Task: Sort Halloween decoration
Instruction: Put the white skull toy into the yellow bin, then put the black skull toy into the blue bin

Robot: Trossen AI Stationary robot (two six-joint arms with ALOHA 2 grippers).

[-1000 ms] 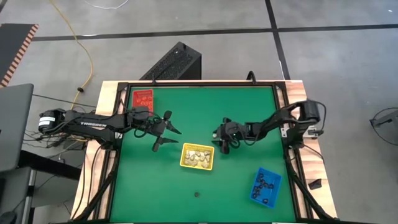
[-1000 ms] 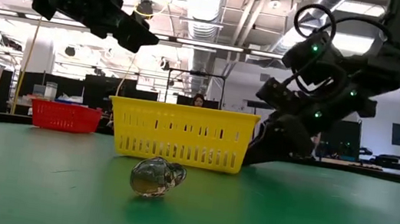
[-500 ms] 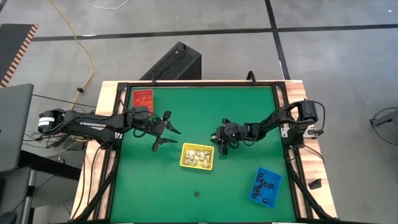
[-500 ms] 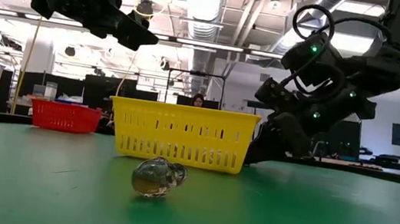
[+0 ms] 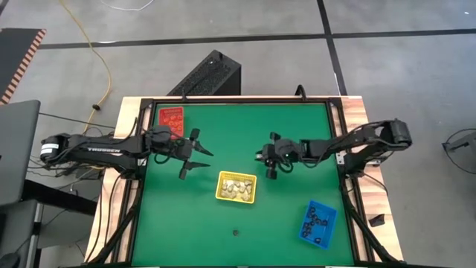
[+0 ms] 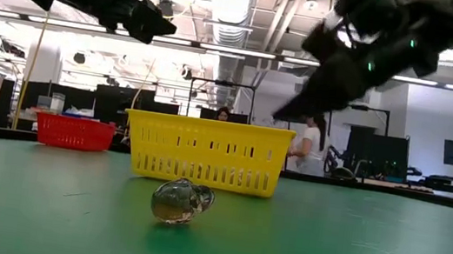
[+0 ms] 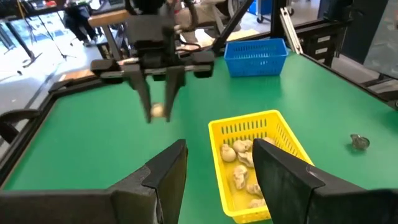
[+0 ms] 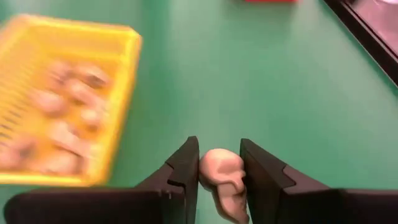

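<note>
My right gripper (image 8: 219, 144) is shut on a cream-white Halloween trinket (image 8: 222, 177), skull-like in shape, above the green table just right of the yellow tray (image 5: 236, 187). The left wrist view shows the same gripper (image 7: 158, 107) hanging over the table with the trinket. The yellow tray holds several cream trinkets (image 7: 239, 163). My left gripper (image 5: 198, 159) hovers open and empty above the table, left of the yellow tray. A lone round greyish trinket (image 6: 181, 202) lies on the table near the front edge. My right gripper pinches the cream trinket by its two sides (image 8: 208, 168) between its two fingers. The fingers come slanting down from the table's right. The trinket is lifted clear of the table (image 7: 157, 111).
A red tray (image 5: 170, 117) stands at the far left corner. A blue tray (image 5: 317, 222) with several black trinkets stands near the front right. Bare green table lies between the trays. People and desks show in the room behind.
My right gripper has risen from the table beside the yellow tray's right end, carrying the cream trinket clear of the surface.
</note>
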